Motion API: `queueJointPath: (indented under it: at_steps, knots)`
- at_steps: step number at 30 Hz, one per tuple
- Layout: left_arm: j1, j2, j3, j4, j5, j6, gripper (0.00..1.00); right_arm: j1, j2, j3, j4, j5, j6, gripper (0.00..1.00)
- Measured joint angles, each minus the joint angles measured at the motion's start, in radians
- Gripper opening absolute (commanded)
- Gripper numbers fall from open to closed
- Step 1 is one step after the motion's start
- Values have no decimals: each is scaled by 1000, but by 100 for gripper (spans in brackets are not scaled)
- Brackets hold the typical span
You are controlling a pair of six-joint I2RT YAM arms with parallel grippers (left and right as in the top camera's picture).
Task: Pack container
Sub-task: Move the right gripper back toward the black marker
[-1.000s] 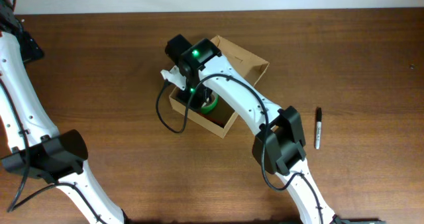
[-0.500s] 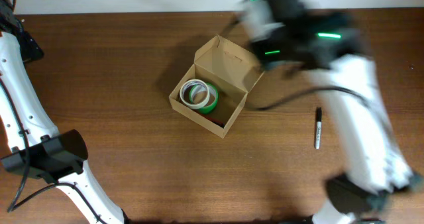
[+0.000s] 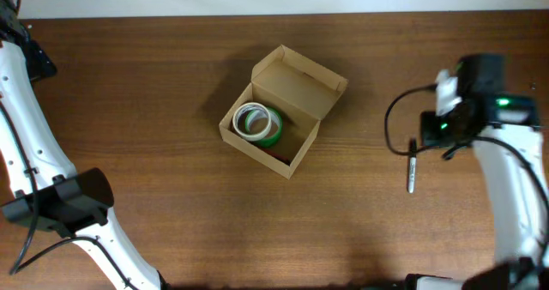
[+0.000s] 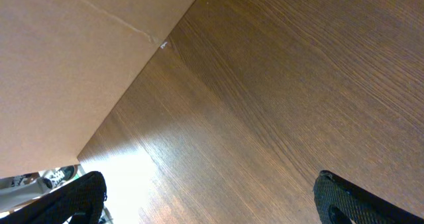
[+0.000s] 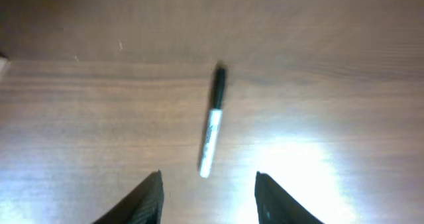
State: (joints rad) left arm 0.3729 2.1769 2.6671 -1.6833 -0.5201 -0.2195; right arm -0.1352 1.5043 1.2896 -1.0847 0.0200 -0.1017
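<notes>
The container (image 3: 302, 86) is a brown cardboard box at the table's middle, its flap lid standing open toward the upper right. Inside it lie a white tape roll (image 3: 251, 120) and a green one (image 3: 273, 130). My right gripper (image 5: 208, 174) hangs open over the table at the right with nothing between its fingers. Just ahead of them lies a marker (image 5: 211, 121) with a black cap, also visible in the overhead view (image 3: 411, 166). My left gripper (image 4: 209, 187) stands wide open over bare wood at the far left, holding nothing.
The left arm (image 3: 34, 153) runs down the table's left edge. In the left wrist view a tan flat surface (image 4: 73, 58) fills the upper left. The right arm (image 3: 506, 166) stands at the table's right side.
My right gripper has come up out of the box and swung right to above the marker, its jaws opening. The tape rolls stay in the box. The left arm has not moved.
</notes>
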Motion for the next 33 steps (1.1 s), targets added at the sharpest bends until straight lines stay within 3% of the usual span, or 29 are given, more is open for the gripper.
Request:
queueJointPath:
  at_steps: [5, 16, 33]
  knots:
    - [0, 0, 0, 0, 0, 0, 100, 0, 111, -114, 82, -41, 34, 54]
    - [0, 0, 0, 0, 0, 0, 100, 0, 368, -116, 143, -58, 73, 55]
    - [0, 0, 0, 0, 0, 0, 100, -37, 389, -97, 154, -74, 76, 54]
